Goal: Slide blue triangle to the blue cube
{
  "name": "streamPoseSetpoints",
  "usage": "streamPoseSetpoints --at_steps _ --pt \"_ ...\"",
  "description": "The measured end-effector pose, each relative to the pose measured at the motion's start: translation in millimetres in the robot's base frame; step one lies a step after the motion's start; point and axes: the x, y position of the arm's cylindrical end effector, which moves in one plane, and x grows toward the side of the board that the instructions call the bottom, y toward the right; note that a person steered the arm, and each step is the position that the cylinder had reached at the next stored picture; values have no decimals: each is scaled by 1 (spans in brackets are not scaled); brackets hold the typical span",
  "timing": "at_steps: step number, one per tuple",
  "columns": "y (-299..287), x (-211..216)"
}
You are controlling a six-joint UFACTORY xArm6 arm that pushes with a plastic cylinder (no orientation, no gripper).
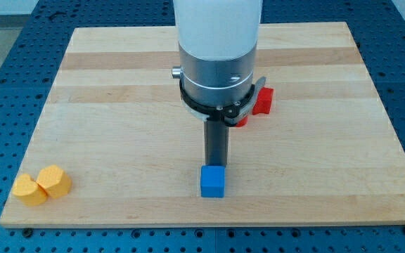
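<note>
A blue cube (213, 181) sits near the view's bottom edge of the wooden board (118, 105), a little right of centre. My tip (216, 164) stands just above the cube in the view, at or very close to its far edge. The rod hangs from a white and silver arm body (216, 63) that covers the middle top of the board. No blue triangle shows in this view; the arm may hide it.
Red blocks (261, 102) lie just right of the arm body, partly hidden by it. Two yellow blocks (42, 185) lie together at the view's bottom left corner of the board. A blue perforated table (5, 70) surrounds the board.
</note>
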Motion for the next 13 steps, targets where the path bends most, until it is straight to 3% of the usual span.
streamPoseSetpoints --at_steps 1,2,3,5,6,7,8,11,13 --pt "-16 -16" --pt "-56 -76" --pt "-58 -139" --pt "-18 -235" --pt "52 -249" --pt "82 -228" --pt "49 -192" --pt "-33 -192" --pt "-42 -167"
